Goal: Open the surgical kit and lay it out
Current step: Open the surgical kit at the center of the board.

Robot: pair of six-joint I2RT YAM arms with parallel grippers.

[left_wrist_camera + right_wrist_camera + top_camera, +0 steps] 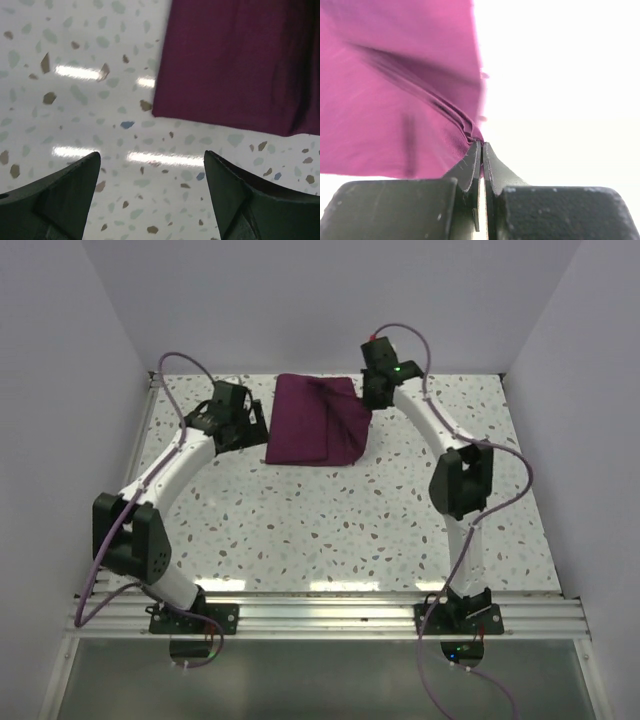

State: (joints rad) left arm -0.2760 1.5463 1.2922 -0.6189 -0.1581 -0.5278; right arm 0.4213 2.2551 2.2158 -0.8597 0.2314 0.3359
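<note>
Right hand [482,146] pinching a gathered corner of the cloth wrap [395,100], presumably to draw the fold open; left hand [151,156] spread, wrap edge just ahead.

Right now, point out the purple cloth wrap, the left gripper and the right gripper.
purple cloth wrap [318,420], top external view, middle of the folded cloth
left gripper [151,155], left wrist view, midway between its open fingertips
right gripper [482,146], right wrist view, fingertips shut on a pinched fold of the wrap
</note>
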